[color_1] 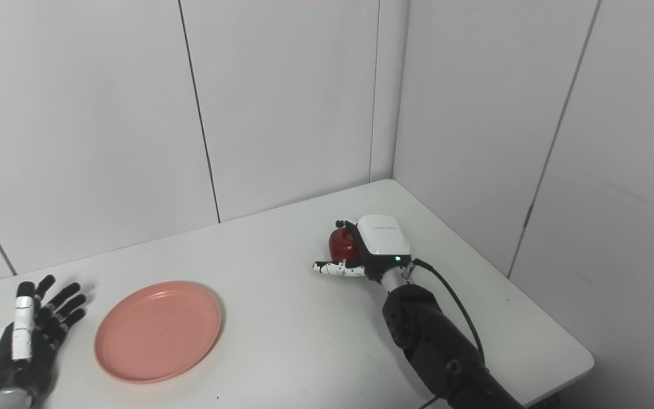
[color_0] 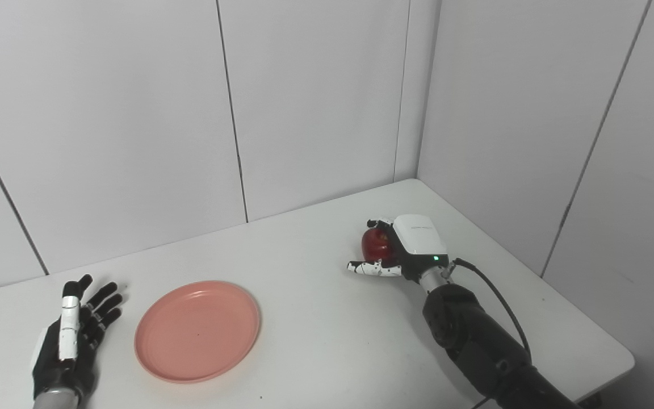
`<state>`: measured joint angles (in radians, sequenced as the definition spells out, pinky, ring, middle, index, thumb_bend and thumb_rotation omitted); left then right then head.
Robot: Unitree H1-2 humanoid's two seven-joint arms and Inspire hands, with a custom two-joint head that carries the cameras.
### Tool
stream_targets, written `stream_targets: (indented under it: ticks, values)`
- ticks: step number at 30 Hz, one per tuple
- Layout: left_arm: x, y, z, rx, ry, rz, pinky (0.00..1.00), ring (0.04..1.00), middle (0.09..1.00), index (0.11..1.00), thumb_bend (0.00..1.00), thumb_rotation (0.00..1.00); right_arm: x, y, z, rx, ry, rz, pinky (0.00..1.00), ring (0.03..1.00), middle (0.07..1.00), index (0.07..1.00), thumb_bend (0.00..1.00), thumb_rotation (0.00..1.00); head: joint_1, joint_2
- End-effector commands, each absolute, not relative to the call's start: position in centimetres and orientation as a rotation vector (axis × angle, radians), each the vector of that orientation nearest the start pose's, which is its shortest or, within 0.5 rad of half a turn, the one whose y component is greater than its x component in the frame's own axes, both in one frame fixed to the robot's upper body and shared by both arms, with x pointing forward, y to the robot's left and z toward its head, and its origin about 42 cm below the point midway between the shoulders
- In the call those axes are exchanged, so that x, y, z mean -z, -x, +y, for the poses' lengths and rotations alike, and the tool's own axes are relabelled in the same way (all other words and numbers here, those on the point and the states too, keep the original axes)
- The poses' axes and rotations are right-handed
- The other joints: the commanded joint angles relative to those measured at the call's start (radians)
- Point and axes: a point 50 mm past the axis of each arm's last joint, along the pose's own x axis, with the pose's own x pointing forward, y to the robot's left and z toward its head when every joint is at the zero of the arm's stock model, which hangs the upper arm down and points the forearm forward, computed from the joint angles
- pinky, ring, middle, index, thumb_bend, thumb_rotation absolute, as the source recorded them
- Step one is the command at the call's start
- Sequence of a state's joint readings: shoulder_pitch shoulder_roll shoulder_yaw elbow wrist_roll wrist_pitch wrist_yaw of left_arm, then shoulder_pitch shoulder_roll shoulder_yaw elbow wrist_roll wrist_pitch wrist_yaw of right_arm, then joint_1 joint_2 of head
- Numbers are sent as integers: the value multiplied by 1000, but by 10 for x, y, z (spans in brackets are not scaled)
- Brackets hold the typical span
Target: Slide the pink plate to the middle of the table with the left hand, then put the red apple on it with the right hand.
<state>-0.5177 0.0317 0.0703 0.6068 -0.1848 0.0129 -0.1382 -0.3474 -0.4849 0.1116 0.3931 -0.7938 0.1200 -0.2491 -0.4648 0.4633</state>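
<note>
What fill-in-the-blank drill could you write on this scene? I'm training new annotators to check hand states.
1. The right hand is wrapped around the red ____.
2. The pink plate holds ____ so far.
3. The left hand lies open on the table, on the ____ side of the plate.

Missing words: apple; nothing; left

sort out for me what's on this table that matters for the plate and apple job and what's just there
Part of the job:
pink plate, bare, left of the middle
red apple, inside the right hand's curl
right hand, around the apple
left hand, open, beside the plate, not touching it

Just there:
nothing loose; only the table and wall panels
</note>
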Motion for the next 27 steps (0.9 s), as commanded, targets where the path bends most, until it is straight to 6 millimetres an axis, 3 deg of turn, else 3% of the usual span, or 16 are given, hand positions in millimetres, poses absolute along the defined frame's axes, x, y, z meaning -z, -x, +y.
stream_targets:
  ticks: [1, 4, 8, 15, 27]
  values:
    - [-104, -439, 191, 179, 143, 157, 872, 831, 827, 928, 771, 900, -176, -405, -374, 329, 1305, -77, 487, 567, 645, 718, 852, 719, 0, 0]
    - [-104, -439, 191, 181, 135, 158, 865, 826, 824, 924, 765, 910, -178, -405, -374, 343, 1288, -117, 421, 502, 592, 687, 801, 647, 0, 0]
    - [-104, -440, 190, 184, 136, 159, 863, 832, 834, 925, 755, 910, -178, -408, -375, 364, 1276, -147, 240, 306, 399, 518, 660, 564, 3, 1]
    - [-105, -441, 190, 180, 136, 159, 854, 829, 830, 922, 770, 907, -176, -411, -377, 379, 1276, -224, 110, 158, 237, 352, 533, 465, 4, 2]
    - [-107, -441, 190, 185, 139, 157, 855, 826, 832, 926, 771, 903, -174, -412, -378, 392, 1255, -283, 73, 117, 185, 287, 506, 405, 5, 5]
